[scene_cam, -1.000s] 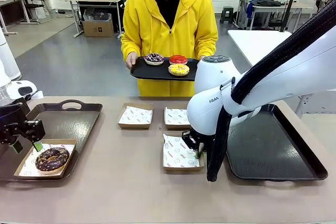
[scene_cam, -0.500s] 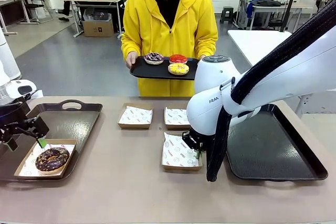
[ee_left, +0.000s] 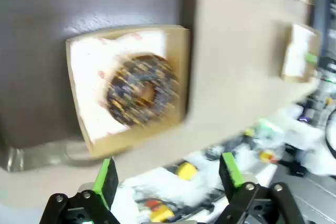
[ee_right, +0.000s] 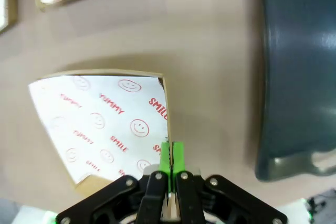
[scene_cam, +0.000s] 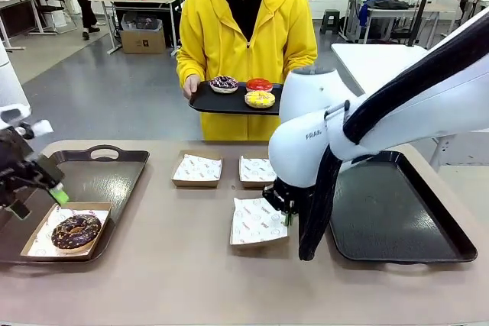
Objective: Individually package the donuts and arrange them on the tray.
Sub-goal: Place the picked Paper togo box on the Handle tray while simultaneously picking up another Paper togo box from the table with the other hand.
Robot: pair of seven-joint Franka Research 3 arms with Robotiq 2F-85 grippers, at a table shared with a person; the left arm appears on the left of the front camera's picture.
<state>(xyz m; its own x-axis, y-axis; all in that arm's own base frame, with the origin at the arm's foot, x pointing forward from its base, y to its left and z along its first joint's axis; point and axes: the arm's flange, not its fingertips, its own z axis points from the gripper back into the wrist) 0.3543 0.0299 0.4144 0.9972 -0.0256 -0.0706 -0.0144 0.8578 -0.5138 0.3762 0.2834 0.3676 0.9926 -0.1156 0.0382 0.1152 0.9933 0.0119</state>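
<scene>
Right gripper (scene_cam: 287, 216) clamped tight on the right rim of a lined box (scene_cam: 254, 224) lifted just off the table (scene_cam: 168, 265), pads (ee_right: 166, 157) pressed together over the cardboard wall, just beside the right tray (scene_cam: 397, 223). Lined box empty and skewed, apart from the back-left box (scene_cam: 197, 169) and back-right box (scene_cam: 256, 170) behind it. Left gripper (scene_cam: 40, 202) spread wide and holding nothing, up over the near end of the left tray (scene_cam: 99, 177), fingers (ee_left: 107, 179) well apart in the wrist view. Below it, a dark speckled donut (scene_cam: 76, 231) lying in its own box (scene_cam: 52, 219) on that tray, blurred in the wrist view. Across the table, a person (scene_cam: 229, 36) in a yellow hoodie holding a small black tray (scene_cam: 205, 103) with three more: sprinkled donut (scene_cam: 224, 83), red donut (scene_cam: 259, 85), yellow donut (scene_cam: 260, 101).
</scene>
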